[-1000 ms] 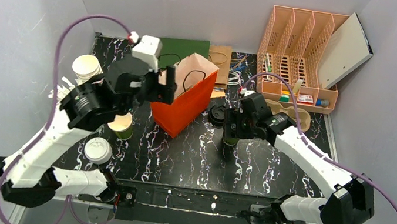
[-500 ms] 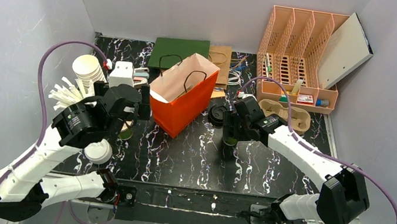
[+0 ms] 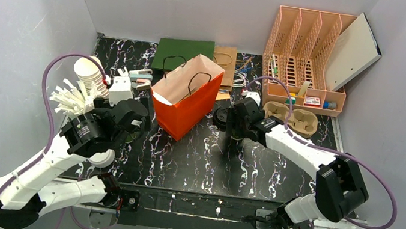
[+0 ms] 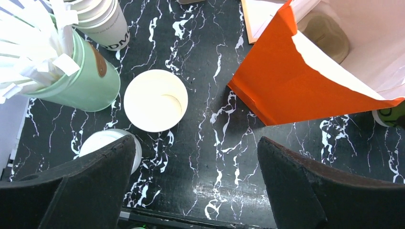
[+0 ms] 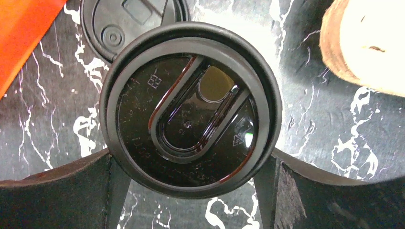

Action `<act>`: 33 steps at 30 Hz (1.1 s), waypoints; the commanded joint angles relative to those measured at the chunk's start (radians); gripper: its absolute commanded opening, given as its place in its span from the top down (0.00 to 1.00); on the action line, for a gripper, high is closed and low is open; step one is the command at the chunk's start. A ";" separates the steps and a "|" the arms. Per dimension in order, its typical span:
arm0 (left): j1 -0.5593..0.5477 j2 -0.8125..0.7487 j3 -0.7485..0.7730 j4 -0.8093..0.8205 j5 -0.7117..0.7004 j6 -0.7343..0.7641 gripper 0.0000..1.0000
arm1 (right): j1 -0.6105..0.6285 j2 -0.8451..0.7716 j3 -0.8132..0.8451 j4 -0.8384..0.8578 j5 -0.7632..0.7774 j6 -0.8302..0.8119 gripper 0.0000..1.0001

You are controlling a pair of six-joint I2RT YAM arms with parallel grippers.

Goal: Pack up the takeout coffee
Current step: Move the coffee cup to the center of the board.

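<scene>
Paper cups in a white stack and a mint holder of wrapped straws crowd the far left of the marbled black table. Your left gripper hangs there with its fingers spread wide, holding nothing. It is above a lidless cup showing its cream inside and a white lid just beside it. At centre an orange paper bag stands open. To its right the takeout coffee, black lid on, stands upright on the table beside a loose black lid. Your right gripper straddles the coffee with its fingers parted on either side, and the lid's rim hides any contact. A cardboard cup carrier lies further right.
</scene>
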State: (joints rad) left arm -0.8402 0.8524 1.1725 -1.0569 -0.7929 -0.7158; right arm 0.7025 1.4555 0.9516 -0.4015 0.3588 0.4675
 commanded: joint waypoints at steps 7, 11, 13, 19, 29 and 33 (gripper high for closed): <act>-0.004 -0.005 -0.087 -0.029 -0.027 -0.094 0.02 | -0.018 0.032 0.001 0.153 0.109 -0.049 0.02; -0.002 -0.016 -0.131 -0.036 -0.008 -0.120 0.13 | -0.018 -0.039 -0.043 0.151 0.060 -0.065 0.02; -0.003 -0.028 -0.175 -0.010 0.024 -0.105 0.22 | -0.018 -0.103 -0.066 0.143 0.044 -0.068 0.02; -0.002 0.003 -0.283 0.147 0.058 -0.043 0.28 | -0.018 -0.295 -0.111 0.113 0.000 -0.093 0.02; 0.117 0.114 -0.366 0.349 0.023 0.073 0.19 | -0.018 -0.484 -0.100 0.062 -0.090 -0.122 0.02; 0.240 0.154 -0.385 0.427 0.124 0.155 0.18 | -0.018 -0.505 -0.096 0.056 -0.090 -0.145 0.02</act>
State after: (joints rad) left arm -0.6960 0.9813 0.8116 -0.7315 -0.7273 -0.6502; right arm 0.6865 0.9756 0.8516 -0.3317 0.2840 0.3576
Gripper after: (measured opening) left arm 0.822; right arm 0.983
